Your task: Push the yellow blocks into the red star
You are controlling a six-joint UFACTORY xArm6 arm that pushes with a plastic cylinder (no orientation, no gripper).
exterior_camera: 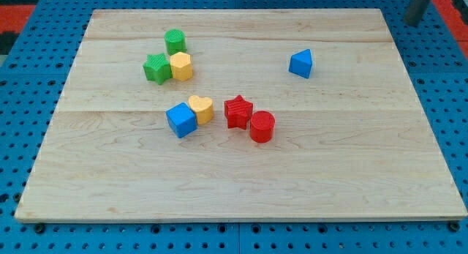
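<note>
Yellow blocks sit in two spots on the wooden surface (241, 181): a yellow heart (201, 108) near the centre, touching a blue cube (180, 119) at its 8 o'clock, and a yellow hexagonal block (181, 66) further toward the view's top left. The red star (238, 111) lies just at the heart's 3 o'clock, slightly apart from it, with a red cylinder (262, 127) touching it at 4 o'clock. The hexagonal block touches a green star (156, 67) at its 9 o'clock, and a green cylinder-like block (175, 41) stands at its 11 o'clock. A blue triangular block (300, 64) sits alone at the red star's 2 o'clock.

Only a blurred stretch of the dark rod (417, 6) shows at the view's top right corner, off the surface; my tip cannot be made out, so I cannot tell the end effector's state. No writing is readable.
</note>
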